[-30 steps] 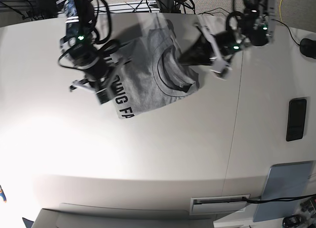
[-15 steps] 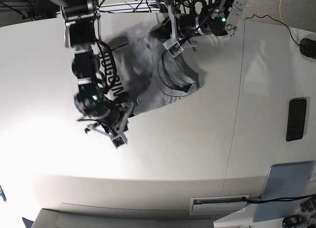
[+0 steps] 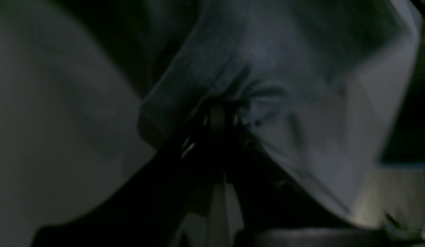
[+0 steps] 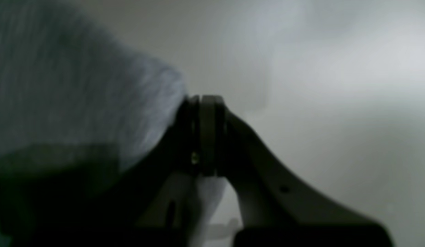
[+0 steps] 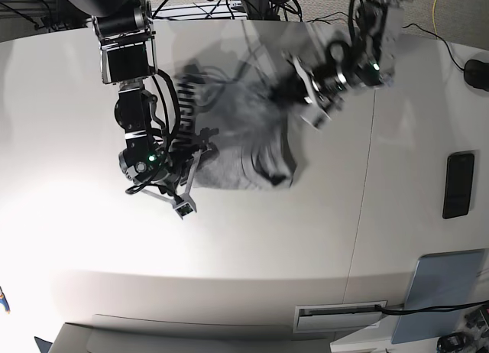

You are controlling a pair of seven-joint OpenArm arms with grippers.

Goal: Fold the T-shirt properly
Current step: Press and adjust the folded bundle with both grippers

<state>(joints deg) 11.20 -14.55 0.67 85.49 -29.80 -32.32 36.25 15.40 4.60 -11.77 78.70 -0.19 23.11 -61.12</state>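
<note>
Both wrist views are showing what the blurred base view is hiding. On the white table (image 5: 252, 238), toward its far edge, the grey T-shirt (image 5: 237, 150) is lying bunched between the arms, black lettering showing. The left gripper (image 3: 217, 113) is pinching puckered fabric, jaws together on it. The right gripper (image 4: 203, 103) is clamping the shirt's edge, cloth trailing below its closed jaws.

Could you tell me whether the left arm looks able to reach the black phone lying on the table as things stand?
Probably not now: the left gripper is shut on the T-shirt, so it would have to let go first; the phone lies unobstructed on the table.
</note>
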